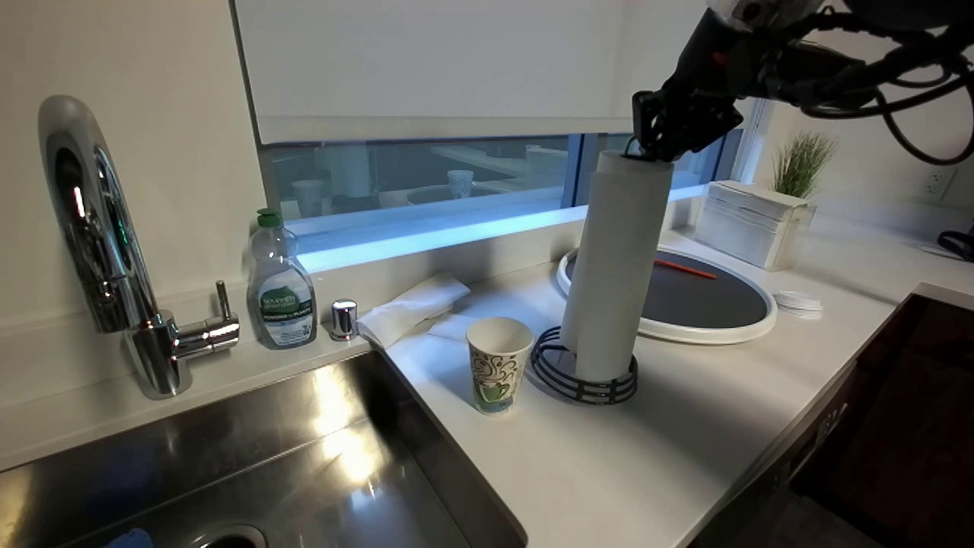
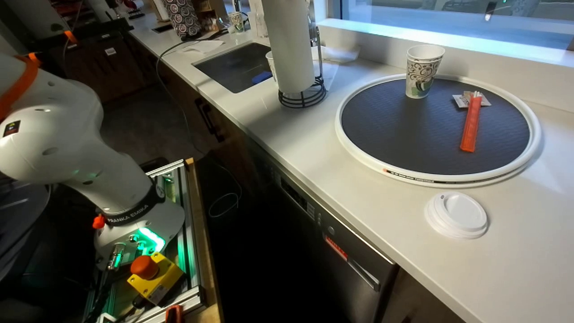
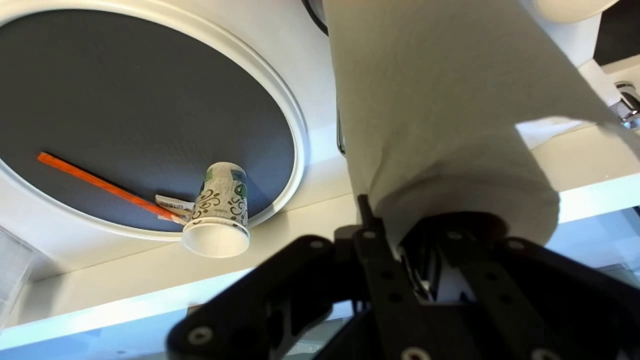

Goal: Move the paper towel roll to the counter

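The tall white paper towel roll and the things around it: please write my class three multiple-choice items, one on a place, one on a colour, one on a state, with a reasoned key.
1. Where is the lower end of the tall white paper towel roll?
A. In the stainless steel sink
B. At the black wire holder
C. On the white windowsill

2. What colour is the cap of the clear, labelled plastic bottle?
A. Green
B. Red
C. Black

3. How does the white, swirl-patterned paper cup on the round, dark-centred tray stand?
A. Upside down
B. On its side
C. Upright

1 B: both exterior views show that end at the holder's round base.
2 A: in an exterior view the cap is plainly green.
3 C: in an exterior view its open mouth faces up.
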`<state>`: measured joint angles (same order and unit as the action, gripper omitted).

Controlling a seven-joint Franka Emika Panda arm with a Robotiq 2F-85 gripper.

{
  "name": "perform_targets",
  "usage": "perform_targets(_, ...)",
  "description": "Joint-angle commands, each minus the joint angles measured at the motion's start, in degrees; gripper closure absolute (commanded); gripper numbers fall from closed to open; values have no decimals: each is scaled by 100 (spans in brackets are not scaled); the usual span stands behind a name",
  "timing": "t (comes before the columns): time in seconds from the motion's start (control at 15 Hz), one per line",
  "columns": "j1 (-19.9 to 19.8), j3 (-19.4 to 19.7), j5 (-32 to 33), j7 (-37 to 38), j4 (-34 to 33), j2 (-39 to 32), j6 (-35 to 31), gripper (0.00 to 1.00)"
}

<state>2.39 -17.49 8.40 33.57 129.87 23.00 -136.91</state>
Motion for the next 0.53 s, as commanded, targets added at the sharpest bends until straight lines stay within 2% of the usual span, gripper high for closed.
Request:
perform_targets(0.0,-38,12,40,16,-23,-24,38,95)
perform_targets(0.13,-21,30,2,2,-11,-40,20,94)
perform_targets(0.27,-9,40,-23,-13,6,-46,8,61)
perform_targets(0.4,1,35,-21,-12,16,-28,14,55)
perform_targets(0.47,3,27,-10,-5,28,4,10,62)
